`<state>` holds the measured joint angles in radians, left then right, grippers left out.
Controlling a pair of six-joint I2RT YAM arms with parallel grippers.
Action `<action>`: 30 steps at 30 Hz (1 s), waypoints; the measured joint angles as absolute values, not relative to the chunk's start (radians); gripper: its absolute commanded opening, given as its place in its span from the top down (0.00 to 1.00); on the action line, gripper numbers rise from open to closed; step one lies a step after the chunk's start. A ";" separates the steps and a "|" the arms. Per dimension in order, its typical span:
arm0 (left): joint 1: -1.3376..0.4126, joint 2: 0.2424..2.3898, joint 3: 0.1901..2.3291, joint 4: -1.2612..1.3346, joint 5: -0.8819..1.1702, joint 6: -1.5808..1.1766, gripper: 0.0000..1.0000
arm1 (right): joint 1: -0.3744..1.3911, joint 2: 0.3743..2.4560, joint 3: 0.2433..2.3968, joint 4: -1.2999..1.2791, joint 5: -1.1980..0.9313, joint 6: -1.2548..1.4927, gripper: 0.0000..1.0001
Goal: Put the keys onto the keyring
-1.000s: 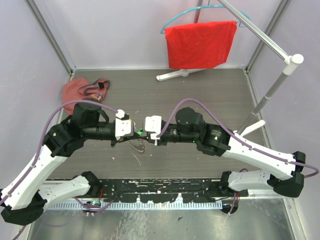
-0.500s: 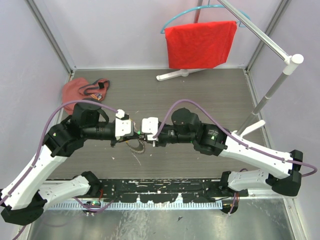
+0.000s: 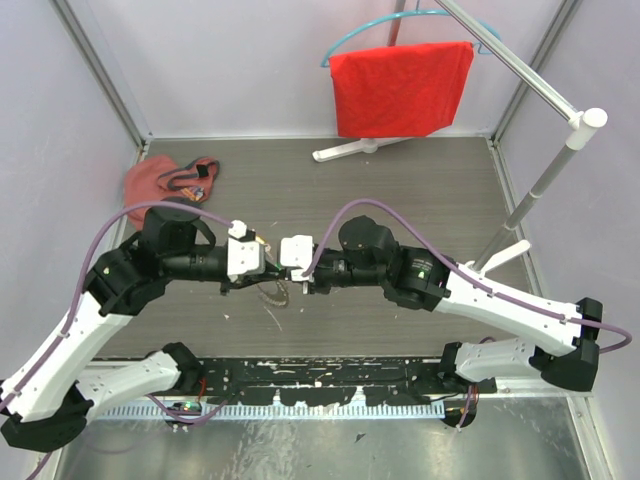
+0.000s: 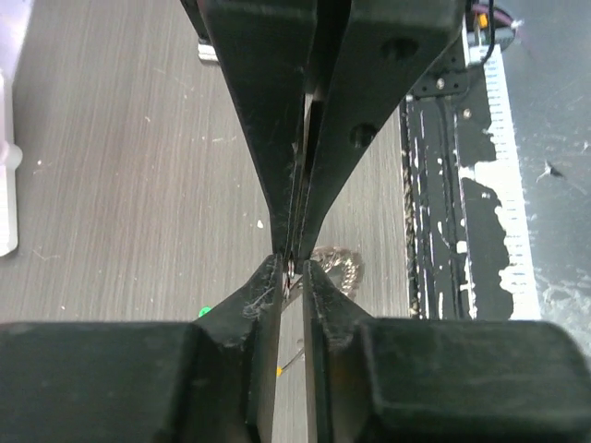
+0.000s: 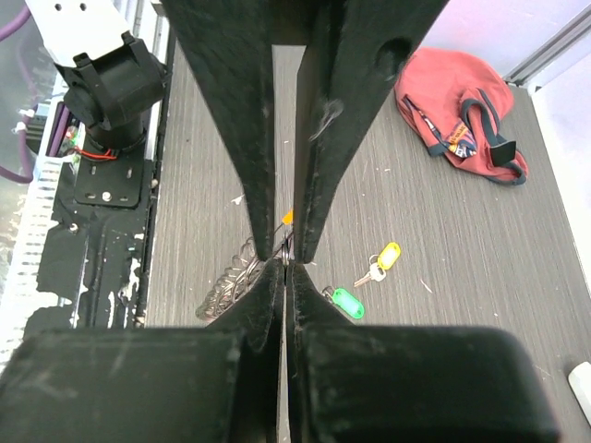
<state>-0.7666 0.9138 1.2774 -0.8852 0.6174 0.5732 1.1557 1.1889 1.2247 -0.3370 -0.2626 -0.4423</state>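
Note:
The keyring is a silvery coiled loop lying on the dark table, with a small end ring and an orange bit. It also shows in the top view and the left wrist view. My left gripper and right gripper meet tip to tip in the air well above the keyring. The left jaws stand a narrow gap apart. The right jaws are pressed together. A green-tagged key and a yellow-tagged key lie on the table beside the grippers.
A red pouch with cords lies at the back left. A red cloth hangs on a hanger from a white stand at the back right. A black rail runs along the near edge.
My right gripper has closed, its tips still meeting the left gripper's tips. The left gripper has stayed in place. The coiled keyring has stayed below them.

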 measured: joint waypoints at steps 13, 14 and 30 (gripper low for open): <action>-0.768 0.680 1.193 -0.687 0.613 0.487 0.48 | 1.156 1.105 1.150 -0.222 -0.307 -0.463 0.99; -0.768 0.657 1.187 -0.680 0.601 0.476 0.49 | 1.156 1.101 1.140 -0.201 -0.310 -0.459 0.99; -0.768 0.576 1.072 -0.641 0.492 0.322 0.66 | 1.156 1.077 0.966 0.340 -0.344 -0.235 0.99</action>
<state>-0.7677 0.5762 1.0718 -0.6411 0.4915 0.3222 1.1557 1.0767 0.9665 0.3405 -0.3435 -0.2348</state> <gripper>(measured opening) 0.346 0.037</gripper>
